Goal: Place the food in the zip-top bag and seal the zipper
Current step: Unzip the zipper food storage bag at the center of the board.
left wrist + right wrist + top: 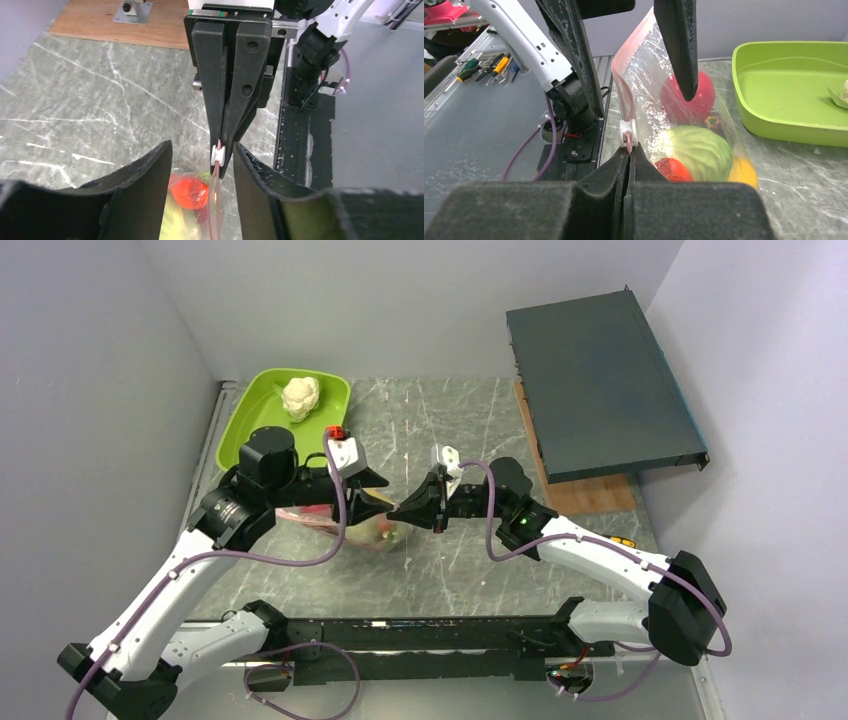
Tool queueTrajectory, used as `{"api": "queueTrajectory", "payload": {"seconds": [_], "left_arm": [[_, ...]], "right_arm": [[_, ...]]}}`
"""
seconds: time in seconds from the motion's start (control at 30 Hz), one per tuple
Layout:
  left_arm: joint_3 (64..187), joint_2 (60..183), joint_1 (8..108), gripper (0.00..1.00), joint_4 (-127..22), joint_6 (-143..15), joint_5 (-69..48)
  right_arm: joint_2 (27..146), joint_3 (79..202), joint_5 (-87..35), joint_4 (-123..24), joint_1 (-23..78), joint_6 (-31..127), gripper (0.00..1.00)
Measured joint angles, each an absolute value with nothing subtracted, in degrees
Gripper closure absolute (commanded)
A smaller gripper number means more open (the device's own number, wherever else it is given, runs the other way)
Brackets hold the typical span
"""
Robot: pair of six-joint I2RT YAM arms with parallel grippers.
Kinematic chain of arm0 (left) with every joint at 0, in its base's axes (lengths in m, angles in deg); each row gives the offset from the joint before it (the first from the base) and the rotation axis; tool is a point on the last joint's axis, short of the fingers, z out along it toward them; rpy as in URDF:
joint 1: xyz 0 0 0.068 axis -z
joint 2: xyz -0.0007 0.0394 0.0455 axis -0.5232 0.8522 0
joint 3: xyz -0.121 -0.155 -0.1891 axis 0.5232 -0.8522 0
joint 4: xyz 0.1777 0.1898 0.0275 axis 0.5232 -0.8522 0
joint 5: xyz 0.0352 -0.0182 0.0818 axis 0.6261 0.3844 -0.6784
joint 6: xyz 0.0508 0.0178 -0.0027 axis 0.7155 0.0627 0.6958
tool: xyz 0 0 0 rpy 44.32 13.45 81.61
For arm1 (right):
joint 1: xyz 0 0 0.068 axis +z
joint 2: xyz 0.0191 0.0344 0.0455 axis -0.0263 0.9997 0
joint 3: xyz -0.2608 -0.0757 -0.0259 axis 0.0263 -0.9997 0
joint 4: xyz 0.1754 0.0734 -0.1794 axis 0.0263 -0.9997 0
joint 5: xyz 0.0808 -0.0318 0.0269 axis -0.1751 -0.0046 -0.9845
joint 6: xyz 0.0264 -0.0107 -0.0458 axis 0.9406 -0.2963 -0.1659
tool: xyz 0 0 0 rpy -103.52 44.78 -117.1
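The clear zip-top bag (659,65) stands on the table between my two grippers; it also shows in the top view (345,528). It holds food: a red piece (696,97), a green round one (699,150), a small red one (674,170) and a yellow one (744,172). My right gripper (630,150) is shut on the end of the pink zipper (621,85), just under its white slider (628,134). My left gripper (202,147) is open, its fingers (145,175) astride the strip, not touching it. In the top view the left gripper (385,492) faces the right gripper (402,510).
A lime-green tray (250,415) at the back left holds a whitish toy cauliflower (300,397). A dark flat box (600,380) lies on a wooden board (590,495) at the back right. Walls close in on both sides.
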State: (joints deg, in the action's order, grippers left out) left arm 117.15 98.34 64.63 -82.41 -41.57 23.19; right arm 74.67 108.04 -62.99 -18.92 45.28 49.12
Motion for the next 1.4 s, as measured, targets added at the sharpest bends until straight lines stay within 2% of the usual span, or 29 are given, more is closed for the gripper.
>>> {"api": "queueTrajectory", "payload": {"seconds": [0.13,0.33,0.63,0.7,0.83,0.9,1.2,1.4], "left_arm": [[118.05,100.63,64.67,0.63,-82.69,-41.35,25.75],[118.18,101.77,64.85,0.62,-84.31,-40.52,29.40],[119.12,102.62,65.33,0.82,-87.50,-38.07,29.99],[119.27,102.88,65.33,0.81,-87.66,-37.79,29.79],[119.31,102.99,65.46,0.73,-87.70,-37.68,29.29],[119.44,103.19,65.75,0.73,-88.25,-37.59,29.11],[119.66,103.76,66.27,0.97,-89.01,-37.22,27.91],[119.90,103.76,66.64,1.00,-90.91,-35.23,26.88]], "right_arm": [[74.80,108.04,-63.01,-18.94,45.28,49.08,1.00],[74.80,108.04,-62.97,-18.94,45.28,49.01,1.00],[74.78,108.04,-63.28,-18.97,45.30,49.05,1.00],[74.78,108.04,-63.38,-18.99,45.30,49.05,1.00],[74.78,108.04,-63.30,-19.01,45.28,49.08,1.00],[74.78,108.04,-63.28,-18.99,45.28,49.10,1.00],[74.76,108.04,-63.10,-18.99,45.28,49.12,1.00],[72.97,103.72,-60.02,-13.94,45.58,50.30,1.00]]}}
